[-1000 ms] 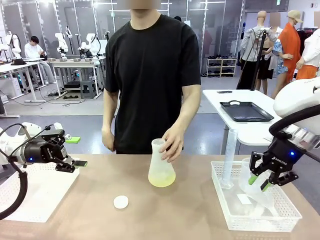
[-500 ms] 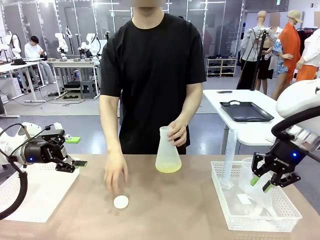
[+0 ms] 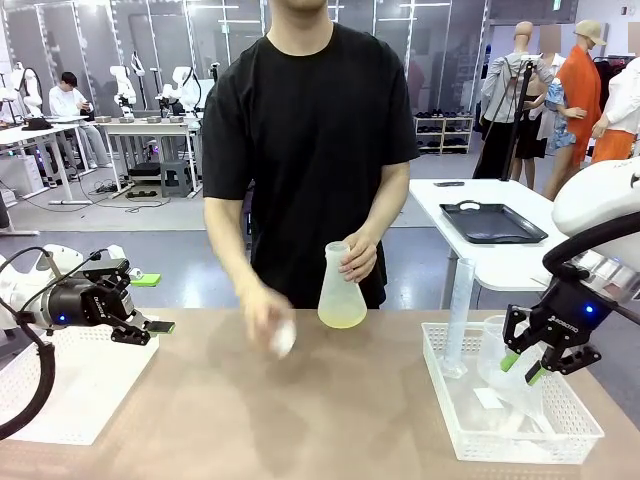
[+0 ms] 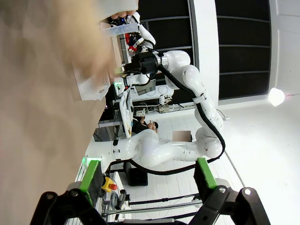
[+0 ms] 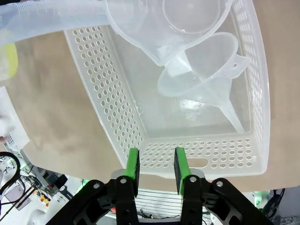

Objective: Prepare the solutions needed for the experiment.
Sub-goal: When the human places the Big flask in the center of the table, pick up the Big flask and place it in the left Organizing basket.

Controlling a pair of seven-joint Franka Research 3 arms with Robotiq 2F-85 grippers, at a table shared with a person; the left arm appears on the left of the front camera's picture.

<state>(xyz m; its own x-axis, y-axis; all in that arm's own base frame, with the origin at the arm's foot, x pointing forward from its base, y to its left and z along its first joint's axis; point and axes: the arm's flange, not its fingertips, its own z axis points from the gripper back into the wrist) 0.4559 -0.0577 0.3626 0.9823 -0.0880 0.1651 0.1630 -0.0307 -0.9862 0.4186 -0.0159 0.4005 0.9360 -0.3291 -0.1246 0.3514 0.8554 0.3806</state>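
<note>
Right now the solutions (image 3: 342, 318) sit as a shallow pale yellow-green layer in the bottom of a whitish conical flask (image 3: 340, 285). The flask is held clear of the surface (image 3: 330, 420), well away from the perforated white basket (image 3: 520, 450), on the side where the person stands. One hand (image 3: 358, 260) of the person grips the flask by its neck. The other hand (image 3: 265, 312) is blurred, lower and farther from the basket, and it carries a small white object (image 3: 284, 338) whose shape I cannot make out.

The right tool (image 3: 519, 365) hangs just above the basket's near half. In the right wrist view this tool (image 5: 157, 171) has its green-padded fingers only narrowly apart, with nothing between them, and they point down at the basket's perforated end wall (image 5: 187, 157). Inside the basket lie a clear funnel (image 5: 211, 79) and a clear beaker (image 5: 187, 23), touching one another, and a measuring cylinder (image 3: 458, 315) stands upright in the basket corner nearest the flask.

The left tool (image 3: 153, 303) is at the end of the surface opposite the basket, over a white tray (image 3: 80, 390). Its fingers are spread wide apart and hold nothing, as the left wrist view of this tool (image 4: 148, 174) also shows.
</note>
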